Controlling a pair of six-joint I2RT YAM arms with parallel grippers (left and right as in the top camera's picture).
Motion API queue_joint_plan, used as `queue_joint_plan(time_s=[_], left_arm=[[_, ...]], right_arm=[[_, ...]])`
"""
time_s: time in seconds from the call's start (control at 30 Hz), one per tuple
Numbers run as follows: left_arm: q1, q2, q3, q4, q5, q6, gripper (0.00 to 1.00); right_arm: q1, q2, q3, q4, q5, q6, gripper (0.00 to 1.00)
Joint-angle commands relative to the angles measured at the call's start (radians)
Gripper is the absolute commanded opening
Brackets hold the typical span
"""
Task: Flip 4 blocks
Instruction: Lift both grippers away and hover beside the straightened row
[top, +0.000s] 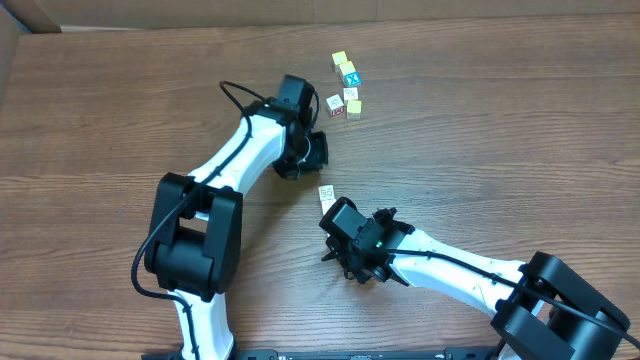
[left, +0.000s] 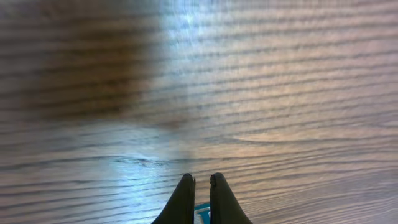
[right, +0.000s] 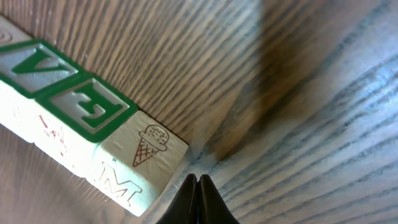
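Entry one: my left fingers (left: 181, 205), pressed together, empty, over bare table (left: 280, 93). Entry two: my right fingers (right: 191, 205), likewise closed, empty, tips just beside ice-cream block (right: 146, 149). Entry three: blocks (top: 351, 93), clustered, apart from both. Step, I judge: approach. Next: open, reach one block.

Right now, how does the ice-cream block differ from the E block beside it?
The ice-cream block has a brown cone drawing on an unframed top; the E block has a green letter in a green frame. The ice-cream block ends the row, nearest the right gripper; the E block sits one place inward. Both are pale and touching.
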Motion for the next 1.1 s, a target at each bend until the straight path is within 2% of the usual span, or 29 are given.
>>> queue_joint_plan(time_s=[0.0,0.07,0.13,0.23,0.47,0.6,0.8,1.07], left_arm=[[0.018,0.011,0.072,-0.05,-0.033,0.019,0.04],[0.025,0.011,0.113,-0.12,-0.064,0.019,0.04],[0.029,0.011,0.142,-0.186,-0.093,0.021,0.04],[0.031,0.011,0.15,-0.257,-0.116,0.034,0.04],[0.023,0.011,0.096,-0.38,-0.09,0.053,0.04],[0.003,0.011,0.027,-0.338,-0.082,0.052,0.04],[-0.021,0.011,-0.044,-0.233,-0.027,0.044,0.04],[-0.03,0.011,-0.046,-0.206,0.025,0.026,0.04]], right_arm=[[-0.033,-0.053,0.027,-0.016,0.024,-0.209,0.04],[-0.075,-0.08,0.062,-0.055,0.027,-0.447,0.04],[-0.12,-0.093,0.095,-0.096,0.026,-0.6,0.04],[-0.203,-0.093,0.143,-0.159,-0.007,-0.747,0.04],[-0.358,-0.091,0.145,-0.152,-0.067,-0.999,0.04],[-0.372,-0.082,0.145,-0.115,-0.067,-1.074,0.04],[-0.33,-0.015,0.144,-0.043,-0.071,-1.076,0.04],[-0.296,0.038,0.144,0.04,-0.07,-1.076,0.04]])
